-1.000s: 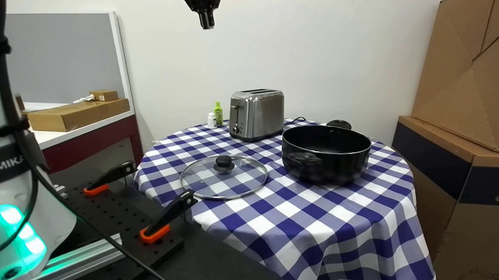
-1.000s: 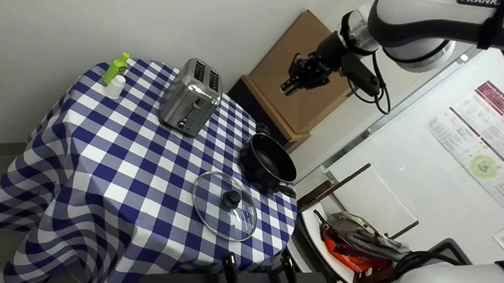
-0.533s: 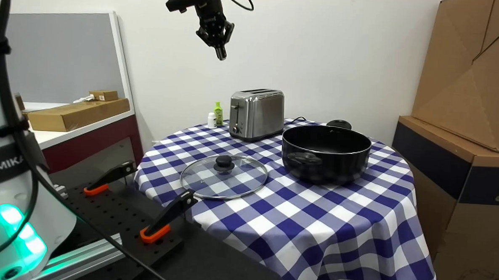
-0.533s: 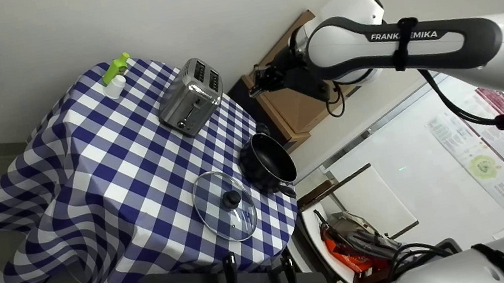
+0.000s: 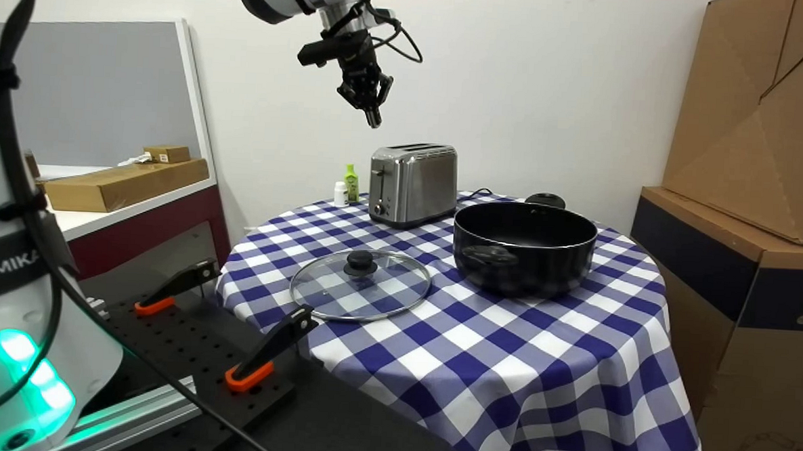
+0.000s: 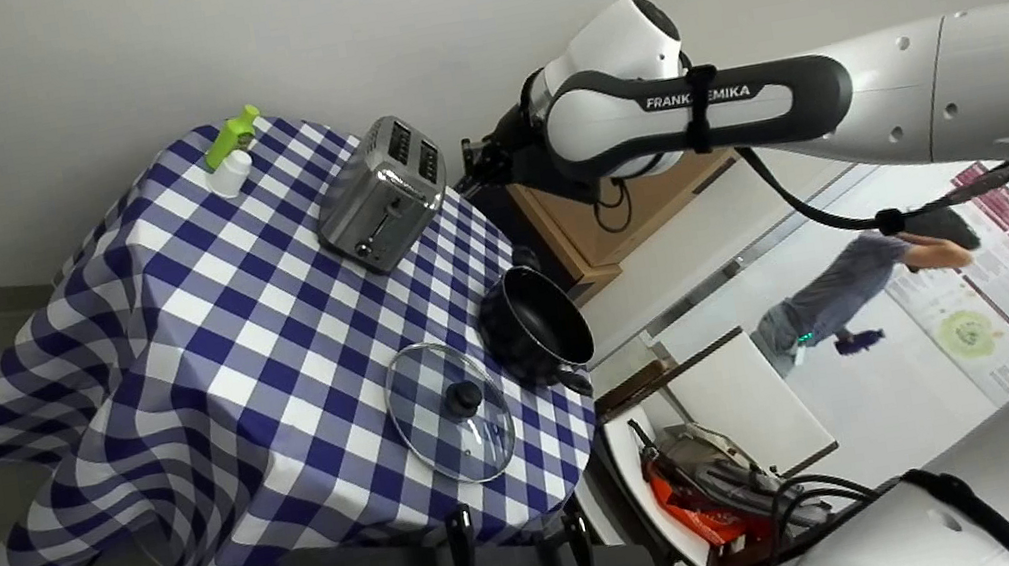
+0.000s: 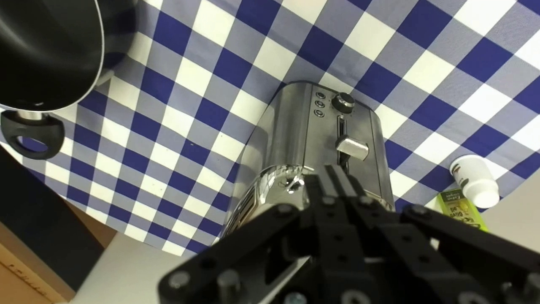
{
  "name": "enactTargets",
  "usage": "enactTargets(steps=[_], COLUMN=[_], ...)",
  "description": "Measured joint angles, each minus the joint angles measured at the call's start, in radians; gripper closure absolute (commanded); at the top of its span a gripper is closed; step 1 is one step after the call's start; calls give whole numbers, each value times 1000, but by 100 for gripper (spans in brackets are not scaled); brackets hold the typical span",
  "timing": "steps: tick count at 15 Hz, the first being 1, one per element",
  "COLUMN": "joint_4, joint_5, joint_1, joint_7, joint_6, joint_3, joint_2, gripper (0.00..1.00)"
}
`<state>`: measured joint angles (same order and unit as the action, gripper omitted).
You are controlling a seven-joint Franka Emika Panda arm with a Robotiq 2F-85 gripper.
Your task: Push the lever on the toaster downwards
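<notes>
The silver toaster [image 5: 432, 186] stands upright on the checked tablecloth; it also shows in an exterior view [image 6: 361, 206] and the wrist view [image 7: 291, 122]. Its lever [image 7: 352, 147] is a small metal tab on the narrow end face, near the upper end of its slot and above the round knob. The lever shows small in both exterior views [image 5: 379, 172] [image 6: 392, 208]. My gripper [image 5: 374, 124] is shut and empty, tilted downward above the toaster's lever end, apart from it. In the wrist view its fingertips [image 7: 335, 169] overlap the toaster's top edge, close to the lever in the picture.
A black pot [image 5: 525, 258] and a glass lid [image 5: 361, 295] lie on the table. A white bottle [image 7: 474, 179] and a green bottle [image 7: 460, 207] stand near the lever end. Cardboard boxes [image 5: 751, 132] are beside the table. A person [image 6: 830, 292] is in the background.
My gripper has come down and toward the toaster, rightward in an exterior view and leftward in an exterior view. It has closed. The toaster and lever have not moved. A person has appeared.
</notes>
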<state>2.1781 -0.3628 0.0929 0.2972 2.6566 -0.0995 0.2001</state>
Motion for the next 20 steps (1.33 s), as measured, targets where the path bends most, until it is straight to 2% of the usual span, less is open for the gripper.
enactTargets(steps=[13, 20], joint_4=[-209, -342], joint_5=[0, 0], joint_1=[126, 170], joint_7=[-5, -24], joint_6=[3, 1], joint_3=[95, 115], joint_2=[295, 439], gripper=[100, 100])
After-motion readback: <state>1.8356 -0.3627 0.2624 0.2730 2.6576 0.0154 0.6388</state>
